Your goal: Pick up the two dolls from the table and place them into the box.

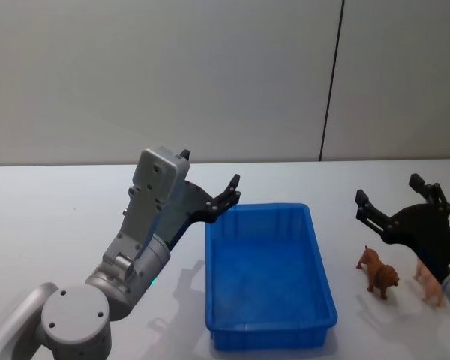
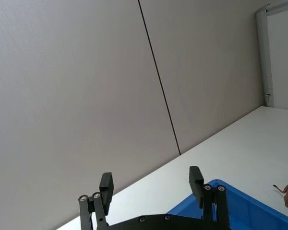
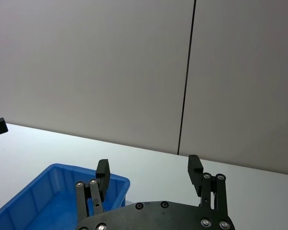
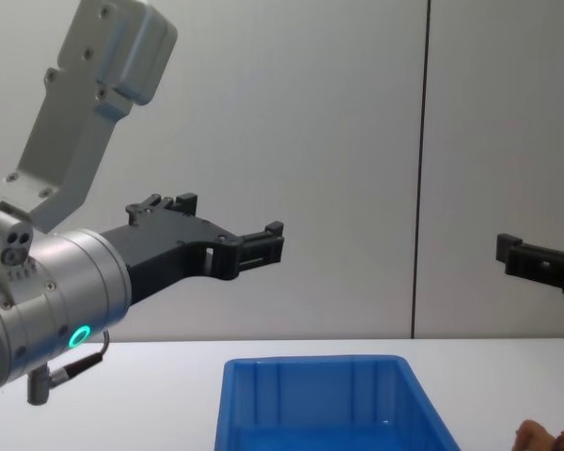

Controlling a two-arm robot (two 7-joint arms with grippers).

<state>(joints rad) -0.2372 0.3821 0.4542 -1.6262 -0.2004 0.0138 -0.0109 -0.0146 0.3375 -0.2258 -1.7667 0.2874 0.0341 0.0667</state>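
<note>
The two dolls (image 1: 379,274) stand on the desk (image 1: 60,217) right of the empty box (image 1: 270,337), none picked yet; the right gripper (image 1: 390,193), fingers released above them, should lower onto one, while the left gripper (image 1: 229,193) hovers released beside the box.

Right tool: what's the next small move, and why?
Probably lower the right tool toward the brown toy lion: it stands on the table right of the blue bin, near the open, empty tool. The left tool hangs open by the bin's far left corner.
</note>
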